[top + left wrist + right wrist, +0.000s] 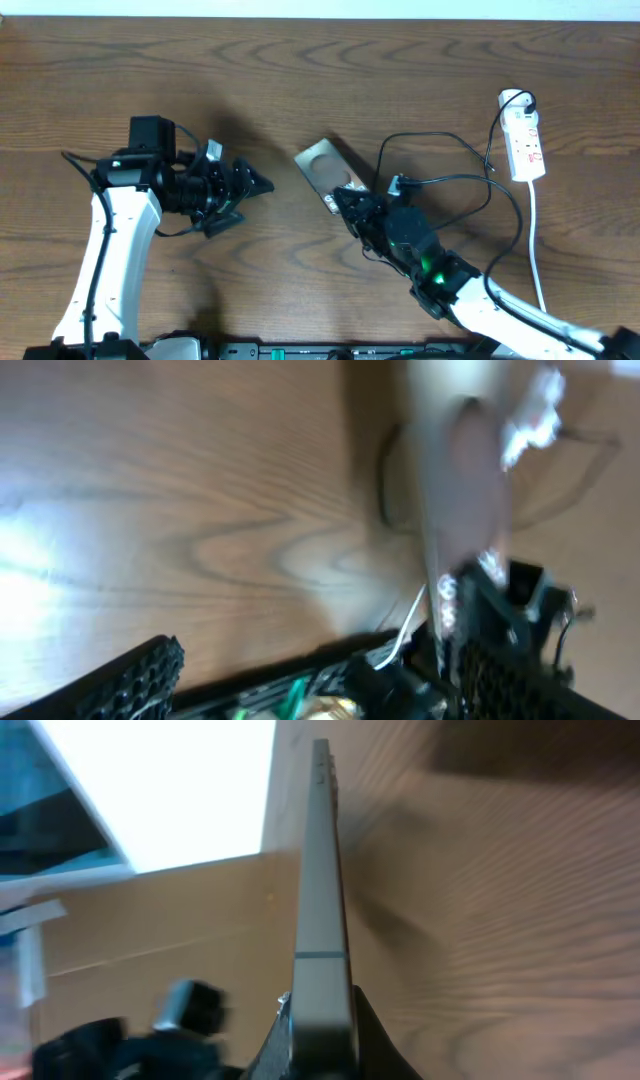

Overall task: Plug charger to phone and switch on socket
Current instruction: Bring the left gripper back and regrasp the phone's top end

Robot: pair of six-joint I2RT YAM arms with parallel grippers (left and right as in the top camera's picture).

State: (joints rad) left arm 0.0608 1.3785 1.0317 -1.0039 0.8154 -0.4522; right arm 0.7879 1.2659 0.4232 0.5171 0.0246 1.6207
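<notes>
One left arm [110, 230] is seen at the left of the wooden table [400, 60]. The left gripper [250, 200] points right, its two fingers spread wide with nothing between them. The left wrist view is badly blurred, and only dark finger shapes along its lower edge and a pale upright smear can be made out.

Near the middle, one phone [322, 163] is found, lifted at an angle and clamped at its lower end by the right gripper [347, 202]. Part of its face is covered by that gripper, so only some of its white lettering can be seen. In the right wrist view the phone is shown edge-on, gripped between two dark fingers [375, 1045] at the bottom of the frame, and its port end cannot be seen.

One charger [440, 137] is counted. Its thin black cable loops over the table between the right gripper and the socket [526, 143]. Its connector tip is lost against the dark wrist and cannot be located. The other end is met at a black plug [515, 100] on the far end of the single white strip. Red marks are visible on the strip, but the switch positions are too small to be told. One white cord [537, 240] is led from it toward the near edge, where it is hidden by the right arm [520, 320].
</notes>
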